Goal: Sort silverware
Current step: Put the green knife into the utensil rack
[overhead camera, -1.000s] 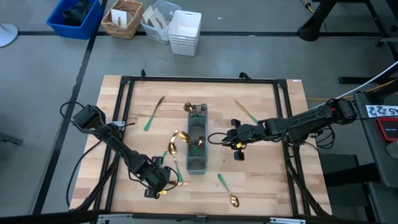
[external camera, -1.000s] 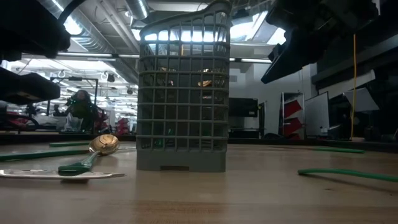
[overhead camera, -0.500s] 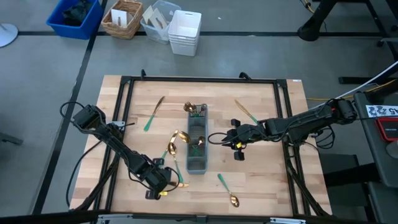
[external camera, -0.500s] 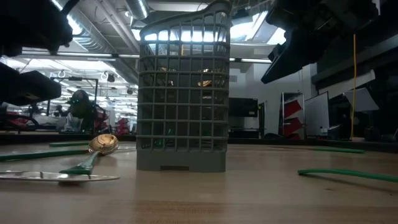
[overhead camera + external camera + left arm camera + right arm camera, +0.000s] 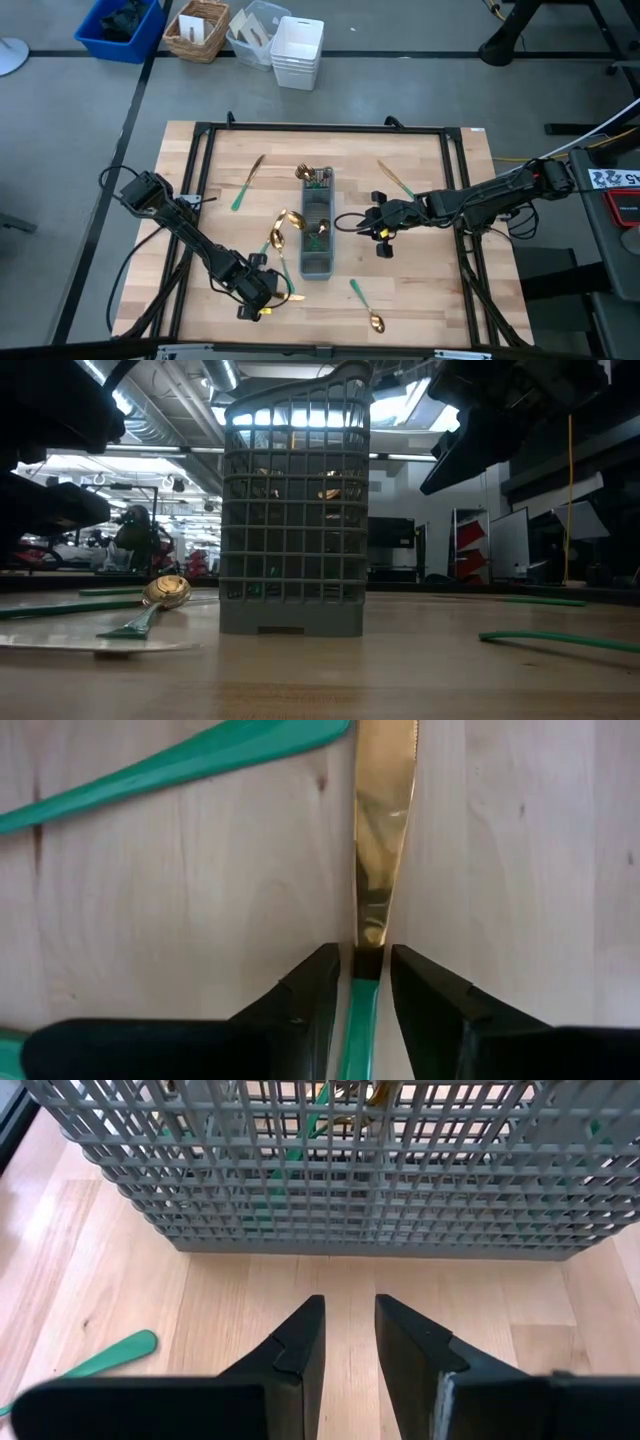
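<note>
Wooden table [image 5: 420, 290] seen from above: the left gripper [image 5: 262, 296] sits low beside the grey caddy [image 5: 317, 236], the right gripper [image 5: 366, 224] on the caddy's other side. Left wrist view — a gold-bladed knife [image 5: 378, 860] lies between the slightly parted fingers [image 5: 310, 990], apparently ungripped. Right wrist view — its fingers [image 5: 300, 1345] stand apart, empty, facing the caddy wall.

We see a pale wooden surface [image 5: 430, 290] edged by a black frame. On it a grey mesh caddy [image 5: 317, 236] stands near the middle. Green-handled gold silverware lies scattered on it: a knife [image 5: 246, 183] far left, a knife [image 5: 395, 179] to the right, two spoons [image 5: 277, 234] just beside the caddy, another spoon [image 5: 366, 306] near the front edge.
</note>
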Tool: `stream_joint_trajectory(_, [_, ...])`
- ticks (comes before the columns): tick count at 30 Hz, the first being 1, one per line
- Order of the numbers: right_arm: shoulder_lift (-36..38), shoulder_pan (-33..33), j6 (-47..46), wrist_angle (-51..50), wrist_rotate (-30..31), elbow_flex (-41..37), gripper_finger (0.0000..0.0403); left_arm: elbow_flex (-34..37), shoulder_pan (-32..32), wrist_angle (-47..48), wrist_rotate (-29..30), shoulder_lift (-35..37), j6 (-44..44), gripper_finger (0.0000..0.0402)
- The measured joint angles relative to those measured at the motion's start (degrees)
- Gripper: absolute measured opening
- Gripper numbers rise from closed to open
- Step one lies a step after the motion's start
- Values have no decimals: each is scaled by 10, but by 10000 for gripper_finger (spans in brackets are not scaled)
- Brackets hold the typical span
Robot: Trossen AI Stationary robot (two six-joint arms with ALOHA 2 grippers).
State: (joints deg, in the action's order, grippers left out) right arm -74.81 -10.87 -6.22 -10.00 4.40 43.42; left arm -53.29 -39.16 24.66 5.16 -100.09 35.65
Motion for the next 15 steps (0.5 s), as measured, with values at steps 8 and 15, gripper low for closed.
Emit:
stream_joint_trajectory(8, [0,0,0,0,-5,0,92,-1,0,2,2,-9,-13,85])
stream_joint_trajectory(15, [0,0,-26,4,-16,0,92,0,0,3,-11,-10,-13,25])
